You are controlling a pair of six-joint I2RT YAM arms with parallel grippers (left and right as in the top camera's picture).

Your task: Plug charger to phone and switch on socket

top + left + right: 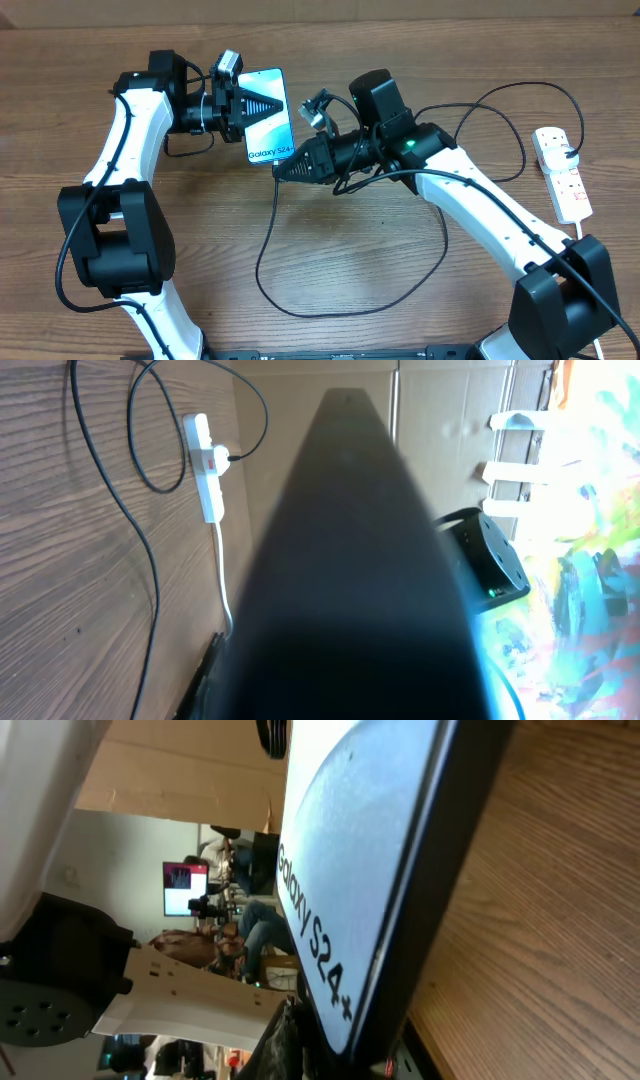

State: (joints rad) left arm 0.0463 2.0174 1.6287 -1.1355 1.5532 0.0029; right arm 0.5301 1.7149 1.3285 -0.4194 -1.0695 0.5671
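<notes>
The phone is held over the table. The left gripper is at the phone's left edge, with one finger lying across its face. The right gripper meets the phone's near end, coming in from the phone's right. The charger drops from that near end and loops on the table in front of the phone and to its right. The socket lies well apart, far to the phone's right.

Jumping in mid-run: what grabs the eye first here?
The phone, screen up, is clamped in the left hand at upper centre, with the right hand pointed at its lower end. The charger trails from that hand in a big loop across the table; the socket lies far right.
</notes>
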